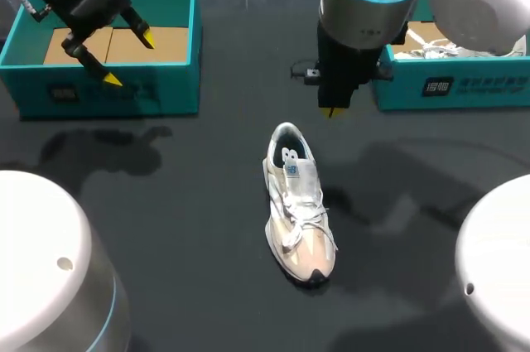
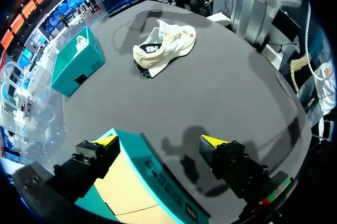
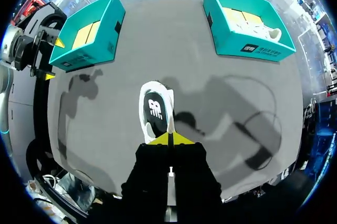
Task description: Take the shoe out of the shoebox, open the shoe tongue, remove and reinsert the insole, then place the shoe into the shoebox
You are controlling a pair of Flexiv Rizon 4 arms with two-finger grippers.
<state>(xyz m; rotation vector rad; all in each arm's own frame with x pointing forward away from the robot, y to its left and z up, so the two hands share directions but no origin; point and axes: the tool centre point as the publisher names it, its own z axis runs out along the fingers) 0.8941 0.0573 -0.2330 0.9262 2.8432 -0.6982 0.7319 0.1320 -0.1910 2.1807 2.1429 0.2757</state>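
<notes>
A pale sneaker (image 1: 299, 207) lies on the dark table, heel towards the far side; its black insole shows in the opening (image 3: 154, 109). My right gripper (image 1: 333, 110) hangs above and just beyond the heel, its yellow tips (image 3: 169, 138) pressed together. A thin pale strip shows at the tips; I cannot tell whether it is held. My left gripper (image 1: 126, 58) stands wide open over the left teal shoebox (image 1: 124, 91), nothing between its fingers (image 2: 160, 140). From the left wrist view the sneaker (image 2: 166, 45) lies well ahead.
A second teal shoebox (image 1: 464, 87) at the right holds another white shoe (image 1: 439, 45). The left shoebox (image 2: 142, 171) has a bare cardboard floor. The arms' white bases (image 1: 41, 261) (image 1: 497, 261) fill the near corners.
</notes>
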